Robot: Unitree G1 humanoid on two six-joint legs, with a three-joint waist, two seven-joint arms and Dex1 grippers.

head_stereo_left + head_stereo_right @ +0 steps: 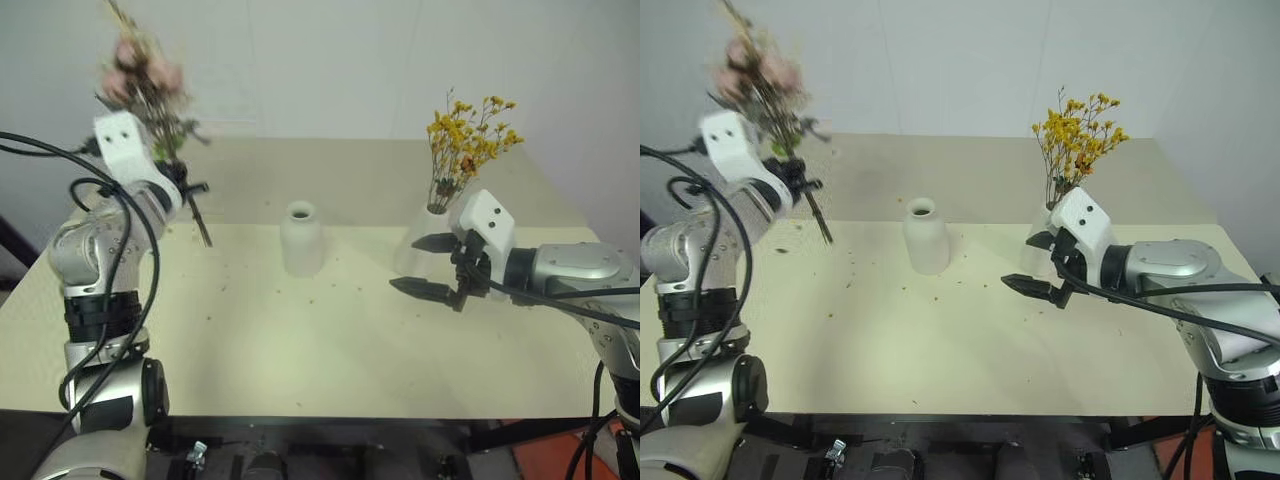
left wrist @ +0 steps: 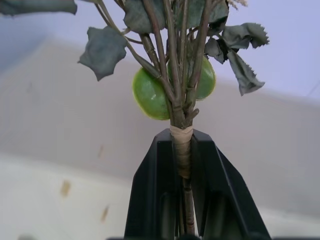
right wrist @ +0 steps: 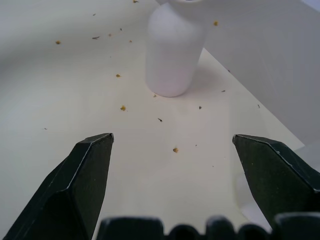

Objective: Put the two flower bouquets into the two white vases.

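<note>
Roses (image 1: 140,75) ride high over the table's (image 1: 300,350) left side, stem clamped in the left hand (image 1: 185,185); right hand (image 1: 432,266) gapes beside the taller vase (image 1: 415,245) holding yellow blossoms (image 1: 468,135); squat vase (image 1: 301,238) stands empty mid-table.

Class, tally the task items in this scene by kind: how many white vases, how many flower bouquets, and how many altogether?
White vases: 2 (squat bell-shaped vase; taller vase, partly behind the right tool)
Flower bouquets: 2 (pink rose bouquet, held up by the left tool; yellow-orange bouquet, standing in the taller vase)
Total: 4
</note>
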